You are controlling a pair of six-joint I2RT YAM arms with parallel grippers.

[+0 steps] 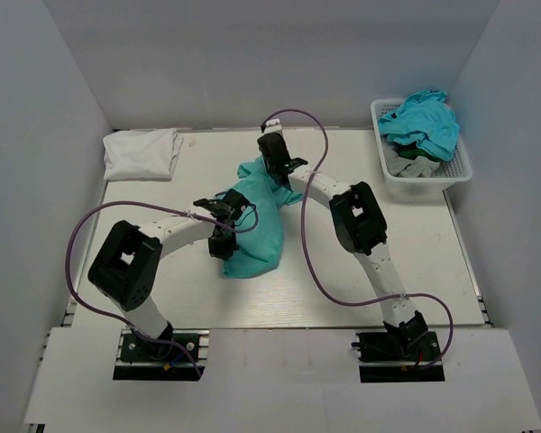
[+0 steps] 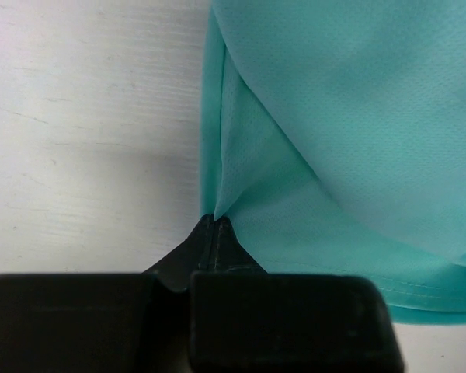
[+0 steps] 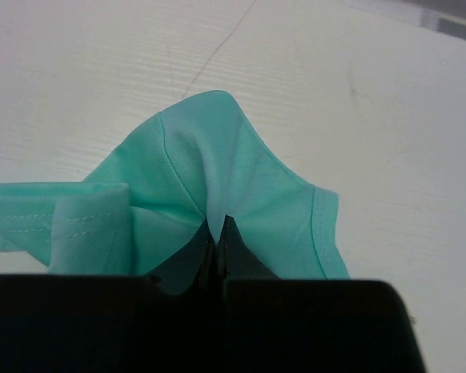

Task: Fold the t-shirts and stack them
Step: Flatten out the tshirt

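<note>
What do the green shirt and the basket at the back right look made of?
Mint-green t-shirt: likely a thin, synthetic-looking knit; fine pinhole texture, matte, stitched hem. Basket: looks like white moulded plastic, with open lattice walls.

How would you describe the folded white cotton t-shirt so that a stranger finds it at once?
Look at the pale table, then at its far left corner, opposite the white plastic mesh basket. The white cotton t-shirt lies there folded flat and alone, unlike the crumpled mint-green t-shirt at the table's middle.
</note>
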